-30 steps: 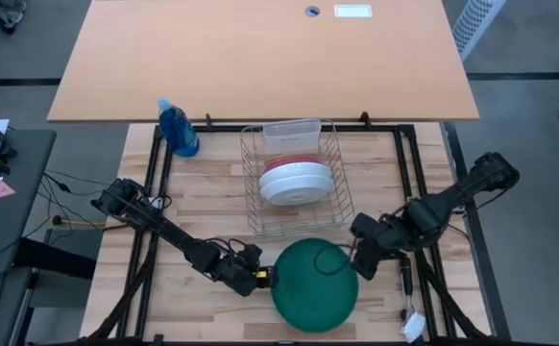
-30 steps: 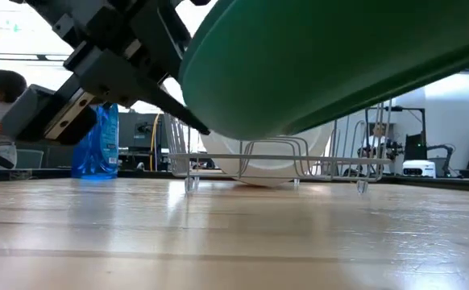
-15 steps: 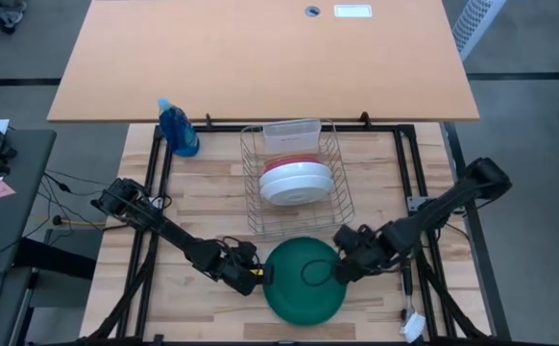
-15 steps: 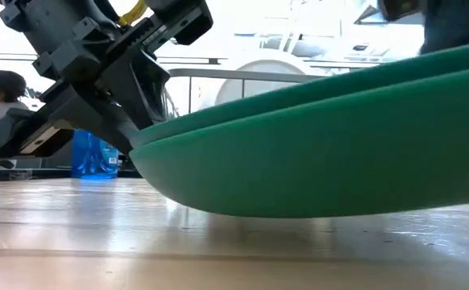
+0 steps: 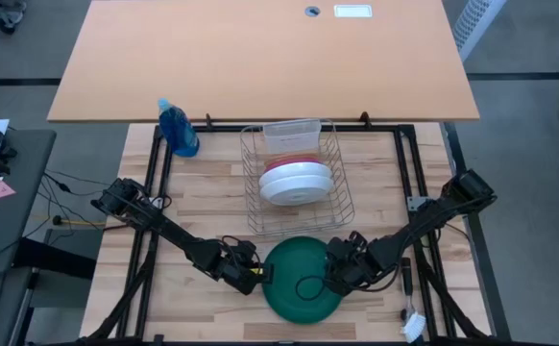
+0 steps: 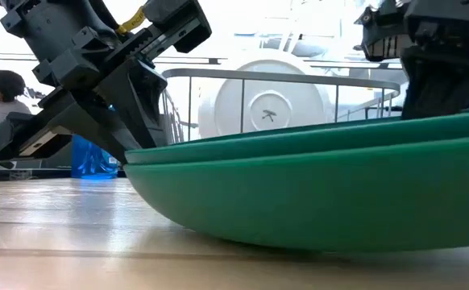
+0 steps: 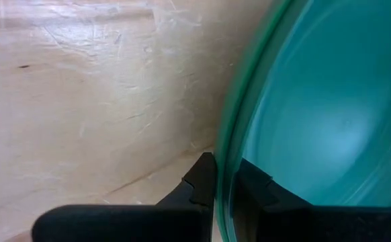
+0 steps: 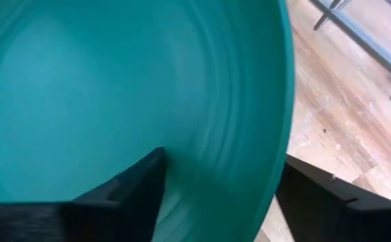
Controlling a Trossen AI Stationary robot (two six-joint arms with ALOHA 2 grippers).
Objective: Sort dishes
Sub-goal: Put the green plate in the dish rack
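The left gripper (image 5: pixel 256 276) is closed on the left rim of the dark green plate (image 5: pixel 302 279); in its wrist view one finger (image 7: pixel 199 178) is outside the rim and the other is inside, and the edge is pinched between them. The right gripper (image 5: pixel 338 274) is over the right rim of the same plate with its fingers wide apart. One finger (image 8: pixel 125 185) is above the inner surface and the other is beyond the edge, so it does not hold the plate.

The green plate is at the near middle of the table (image 5: pixel 207 207), just in front of the wire rack (image 5: pixel 297 187). In the low view its bottom seems to rest on the wood, or nearly, with the right side a little higher. In the rack, white plates (image 5: pixel 297 181) stand with a red plate (image 5: pixel 294 160) behind them. A blue spray bottle (image 5: pixel 179 129) is at the far left, well apart.

The risk, I think, is in the handover. If the left gripper opens before the right one closes, the plate may drop or slide on the smooth wood. If the right fingers close while badly placed on the rim, they may push the plate away or tilt it. The rack is very near on the far side, so a lifted plate could knock its front wires.
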